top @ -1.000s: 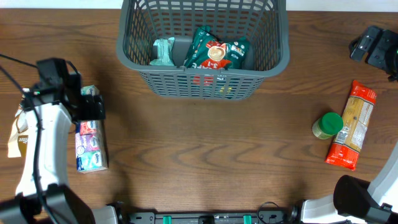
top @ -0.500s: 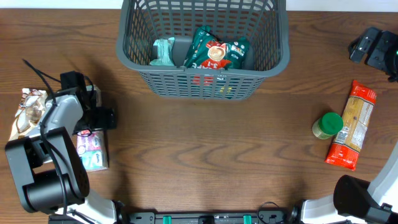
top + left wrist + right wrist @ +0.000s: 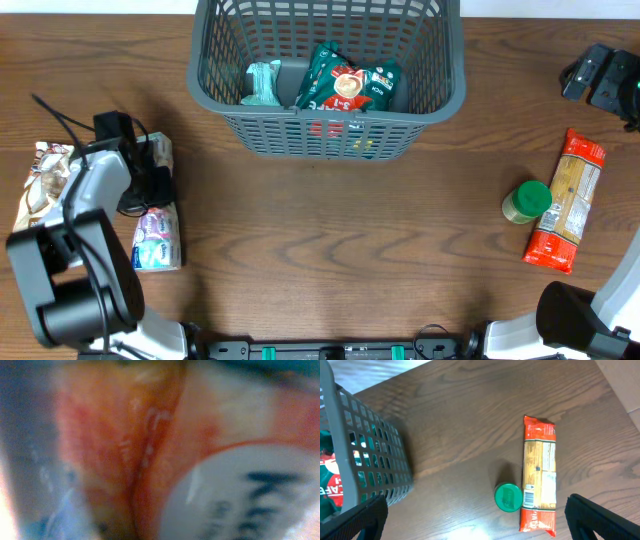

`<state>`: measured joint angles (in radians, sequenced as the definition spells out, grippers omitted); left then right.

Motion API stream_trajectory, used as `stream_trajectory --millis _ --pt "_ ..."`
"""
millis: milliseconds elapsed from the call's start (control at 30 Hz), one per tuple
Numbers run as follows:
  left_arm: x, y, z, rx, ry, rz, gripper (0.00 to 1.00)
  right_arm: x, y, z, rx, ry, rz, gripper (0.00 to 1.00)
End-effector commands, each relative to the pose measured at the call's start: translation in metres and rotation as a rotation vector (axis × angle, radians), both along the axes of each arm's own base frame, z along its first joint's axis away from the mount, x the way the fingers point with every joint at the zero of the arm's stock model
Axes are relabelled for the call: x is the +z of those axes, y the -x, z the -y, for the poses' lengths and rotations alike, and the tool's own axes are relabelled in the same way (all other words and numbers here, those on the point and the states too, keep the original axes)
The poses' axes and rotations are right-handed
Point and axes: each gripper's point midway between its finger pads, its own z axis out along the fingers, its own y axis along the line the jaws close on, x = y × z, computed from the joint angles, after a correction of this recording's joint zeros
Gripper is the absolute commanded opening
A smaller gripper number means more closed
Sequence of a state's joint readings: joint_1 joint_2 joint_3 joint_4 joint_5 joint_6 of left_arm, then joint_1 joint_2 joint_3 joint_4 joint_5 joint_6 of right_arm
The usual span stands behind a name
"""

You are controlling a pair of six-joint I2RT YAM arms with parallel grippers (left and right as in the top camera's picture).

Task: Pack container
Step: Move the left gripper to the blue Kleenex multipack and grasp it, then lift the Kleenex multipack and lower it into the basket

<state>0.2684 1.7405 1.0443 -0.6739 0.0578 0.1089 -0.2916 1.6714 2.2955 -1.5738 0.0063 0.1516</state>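
Observation:
The container (image 3: 330, 135), a dark grey slotted basket, stands at the back centre; its corner also shows in the right wrist view (image 3: 370, 445). Inside it lie a green coffee packet (image 3: 345, 85) and a teal item (image 3: 262, 82). At the far left my left gripper (image 3: 157, 187) is shut on the upper part of a pink and blue tissue packet (image 3: 158, 238) that lies on the table. This packet (image 3: 225, 485) fills the left wrist view as a blur. My right gripper (image 3: 480, 522) hangs open and empty, high over the table's right side.
A red and yellow pasta packet (image 3: 567, 200) lies at the right with a green-lidded jar (image 3: 527, 200) against its left side; both show in the right wrist view, packet (image 3: 539, 475) and jar (image 3: 508, 496). A brown snack bag (image 3: 40, 180) lies at the far left edge.
My left arm has come down onto the tissue packet and its jaws have shut on it. The packet has turned slightly. The right arm has not moved.

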Motion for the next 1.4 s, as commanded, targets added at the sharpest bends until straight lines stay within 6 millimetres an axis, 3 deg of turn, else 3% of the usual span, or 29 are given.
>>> stream_trajectory --millis 0,167,433,533,600,700,833,1000,1133,1233,1367 --pt "0.042 -0.015 0.004 0.006 0.019 0.104 0.06 0.005 -0.001 0.0 0.011 0.006 0.015 0.99" --pt "0.13 -0.028 0.002 -0.001 -0.014 0.231 0.06 0.005 0.0 0.0 0.011 0.006 0.014 0.99" --pt "0.315 -0.066 0.027 -0.098 -0.087 0.601 0.05 0.004 0.001 -0.001 0.017 0.008 0.006 0.99" --pt "0.381 -0.08 0.051 -0.171 -0.104 0.801 0.06 0.003 0.002 -0.001 0.017 0.006 0.0 0.99" --pt "0.418 -0.087 0.085 -0.33 -0.099 0.925 0.06 0.003 0.002 -0.001 0.017 0.005 -0.002 0.99" --pt "0.445 -0.093 0.143 -0.65 -0.135 1.052 0.06 0.003 0.002 -0.001 0.017 0.005 0.0 0.99" --pt "0.441 -0.091 0.227 -1.182 -0.266 1.118 0.06 0.003 0.002 -0.001 0.017 0.005 0.0 0.99" --pt "0.406 -0.103 0.299 -1.667 -0.46 1.114 0.06 0.003 0.002 -0.001 0.017 0.005 0.0 0.99" --pt "0.365 -0.136 0.328 -1.721 -0.432 1.075 0.06 0.003 0.002 -0.001 0.017 0.005 -0.001 0.99" --pt "0.316 -0.166 0.339 -1.739 -0.394 0.994 0.06 0.003 0.002 -0.001 0.017 0.005 -0.001 0.99" --pt "0.255 -0.201 0.336 -1.708 -0.426 0.848 0.06 0.001 0.004 -0.002 0.017 0.002 -0.01 0.99"
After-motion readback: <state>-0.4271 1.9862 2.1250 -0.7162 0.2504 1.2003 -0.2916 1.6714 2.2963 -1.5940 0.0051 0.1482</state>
